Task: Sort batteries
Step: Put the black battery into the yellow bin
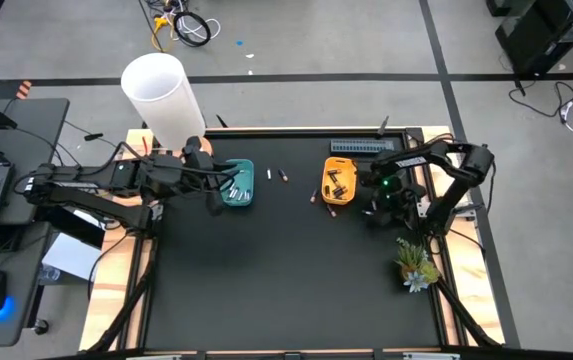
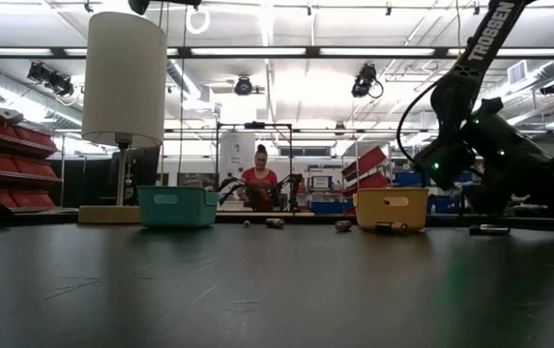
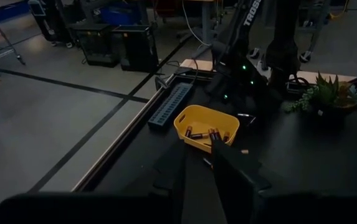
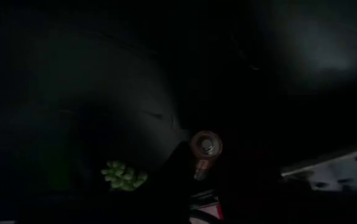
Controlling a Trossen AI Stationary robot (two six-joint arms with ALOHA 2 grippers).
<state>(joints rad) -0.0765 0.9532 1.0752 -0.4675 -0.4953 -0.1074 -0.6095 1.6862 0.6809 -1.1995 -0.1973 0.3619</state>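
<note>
1. Now the right gripper (image 4: 204, 171) sits just right of the yellow tray (image 1: 338, 184), fingers pinching a dark copper-ended battery (image 4: 204, 149).
2. More dark batteries (image 3: 210, 134) lie inside that tray.
3. Whitish batteries (image 1: 236, 187) rest in the teal tray (image 1: 249, 196); loose ones (image 1: 277, 175) lie on the table (image 1: 296, 280) between the trays.
4. Over the teal tray hangs the left gripper (image 3: 198, 180), fingers slightly apart, empty.

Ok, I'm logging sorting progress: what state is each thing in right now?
teal tray: holds whitish batteries
yellow tray: holds dark batteries
loose batteries: lying unsorted on the table between the trays
right tool: shut on a dark battery, beside the yellow tray
left tool: at the teal tray
</note>
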